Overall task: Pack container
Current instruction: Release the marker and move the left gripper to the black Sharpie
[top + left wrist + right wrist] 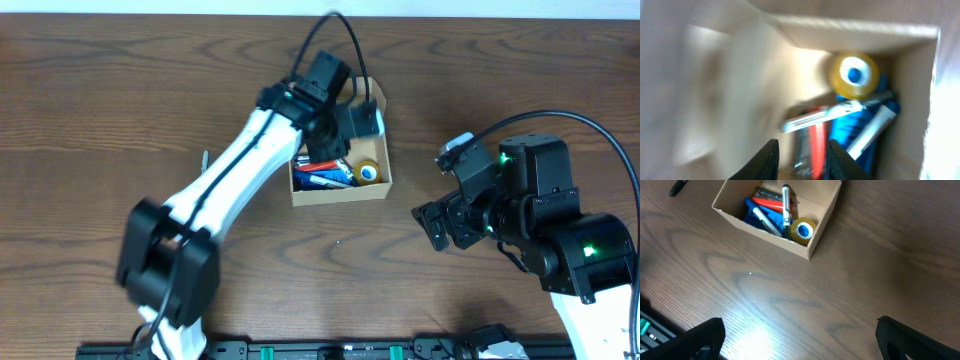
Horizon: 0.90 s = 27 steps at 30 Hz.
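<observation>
Left gripper (802, 160) is held nose-down inside the upward-facing container (340, 192), jaws narrowly parted. Right gripper (800, 325) is spread wide. The container's long axis seemingly runs fore-aft.

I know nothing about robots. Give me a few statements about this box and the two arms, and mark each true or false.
1. A roll of yellow tape lies inside the cardboard box. True.
2. The right pincer grips a pen. False: it is open and empty, over the table, apart from the box.
3. The left pincer hangs over the box's inside. True.
4. The box is shut. False: its top is open, with pens showing.
</observation>
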Each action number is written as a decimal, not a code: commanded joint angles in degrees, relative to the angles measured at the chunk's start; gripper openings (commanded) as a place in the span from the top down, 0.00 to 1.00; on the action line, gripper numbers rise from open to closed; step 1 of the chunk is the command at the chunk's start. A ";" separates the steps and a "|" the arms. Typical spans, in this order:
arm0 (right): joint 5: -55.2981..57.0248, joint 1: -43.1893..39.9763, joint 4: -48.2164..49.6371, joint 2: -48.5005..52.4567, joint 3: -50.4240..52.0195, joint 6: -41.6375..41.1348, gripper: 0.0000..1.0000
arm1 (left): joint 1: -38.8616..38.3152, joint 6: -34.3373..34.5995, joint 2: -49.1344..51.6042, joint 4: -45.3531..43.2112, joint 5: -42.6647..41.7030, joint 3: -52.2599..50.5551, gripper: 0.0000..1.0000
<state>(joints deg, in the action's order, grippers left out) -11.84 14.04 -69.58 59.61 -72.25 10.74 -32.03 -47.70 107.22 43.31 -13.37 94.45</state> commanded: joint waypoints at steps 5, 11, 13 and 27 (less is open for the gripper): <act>-0.42 -0.35 -0.07 0.02 -0.15 -0.59 0.01 | 2.60 18.93 -10.56 0.37 20.72 2.14 0.67; -0.39 -0.35 -0.09 0.02 -0.15 -0.59 0.01 | 11.32 32.85 -13.25 6.27 23.76 2.14 0.65; -0.39 -0.35 -0.09 0.02 -0.15 -0.59 0.01 | 14.80 35.36 -13.27 8.79 22.03 2.14 0.64; -0.39 -0.35 -0.09 0.02 -0.15 -0.59 0.01 | 32.06 35.76 -12.02 19.43 11.65 0.07 0.05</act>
<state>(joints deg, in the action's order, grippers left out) -11.86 14.04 -69.58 59.61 -72.25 10.74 -1.43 -12.40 94.50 61.67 1.19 95.98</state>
